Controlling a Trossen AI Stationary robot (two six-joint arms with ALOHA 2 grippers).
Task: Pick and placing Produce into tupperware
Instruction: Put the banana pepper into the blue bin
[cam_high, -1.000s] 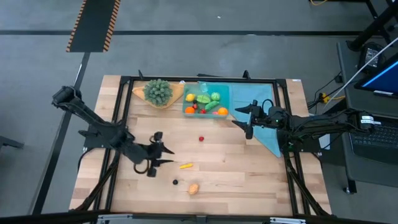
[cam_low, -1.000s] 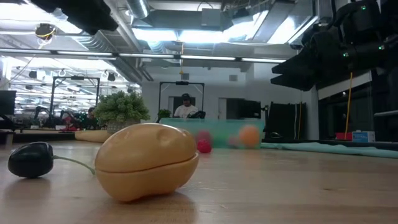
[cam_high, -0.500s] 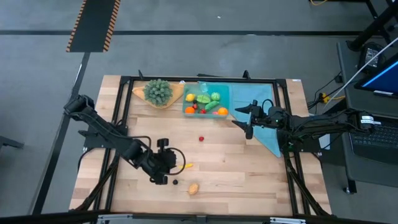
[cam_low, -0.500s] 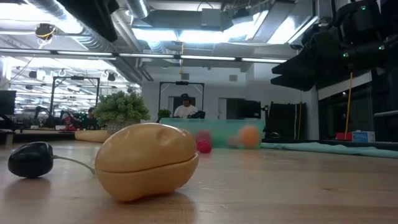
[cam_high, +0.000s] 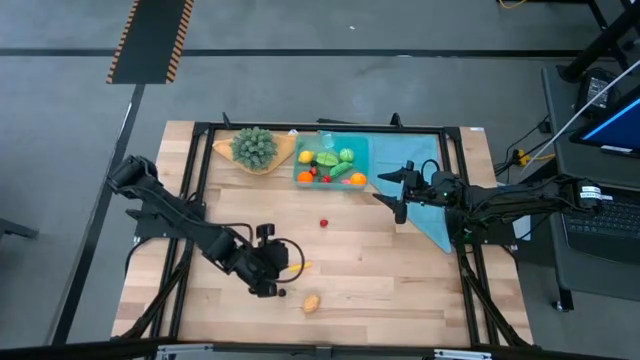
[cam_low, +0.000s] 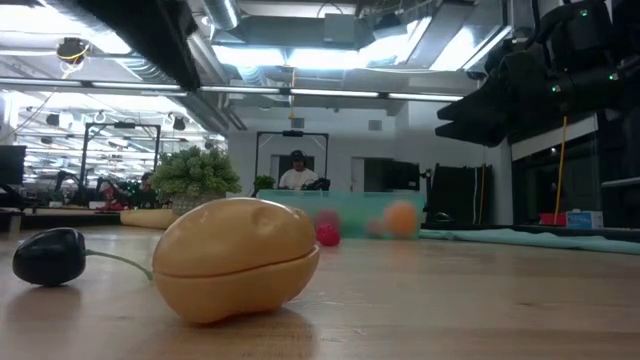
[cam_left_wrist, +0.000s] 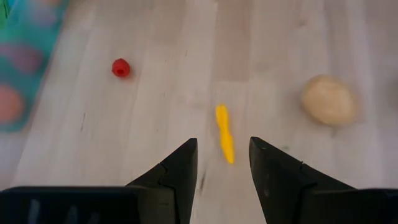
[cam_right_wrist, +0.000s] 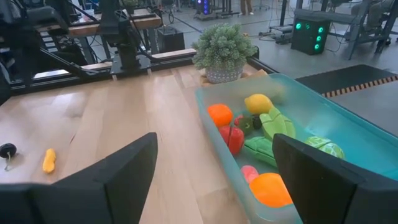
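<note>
1. Near the front edge of the bench, the left gripper has moved toward the right since a second ago – it now hangs over the yellow piece, fingers apart on either side of it and holding nothing.
2. Well apart at the right edge, the right gripper has not shifted; its fingers stand wide open, with nothing between them.
3. Along the back edge sits the tupperware, a shallow clear teal box already holding several orange, yellow, red and green toys.
4. Loose produce on the pale wood: a small round red berry, the slim yellow piece, a smooth tan potato – seamed across its middle – and a dark round piece with a thin stem.
5. Beside the box stand a bushy green plant in a grey pot on a tan cloth, and a flat teal cloth lies under the right arm.
</note>
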